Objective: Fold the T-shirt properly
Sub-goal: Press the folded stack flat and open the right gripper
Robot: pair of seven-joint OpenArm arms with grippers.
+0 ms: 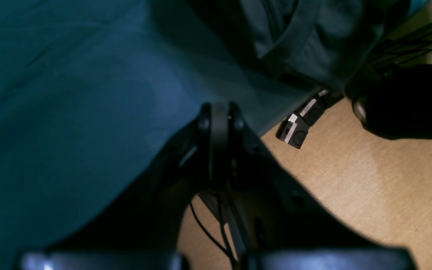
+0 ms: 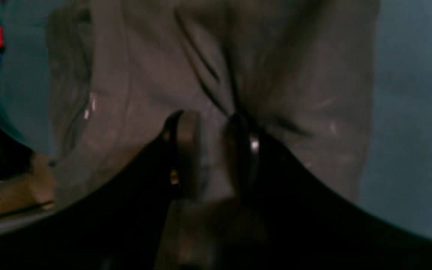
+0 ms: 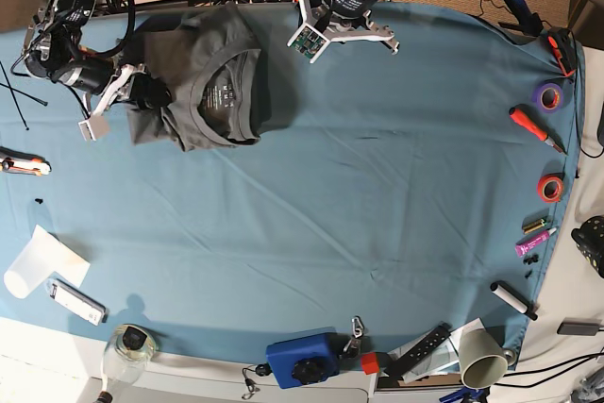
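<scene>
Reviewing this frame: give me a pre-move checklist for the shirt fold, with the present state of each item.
1. Right end effector has cloth between its fingers: ok. The T-shirt bunches into creases at them in the right wrist view.
2. Left end effector shut with nothing in it: ok. It sits over bare blue table cloth, apart from the shirt.
3. Shirt fully on the table: cannot tell. It lies bunched near the far edge, collar up.
4. Fold neat: not ok. The fabric is rumpled and uneven.
5. Room in front of the shirt: ok. The tape rolls and screwdriver lie far to the side.
6. How many layers the right end effector holds: cannot tell, the view is blurred.
</scene>
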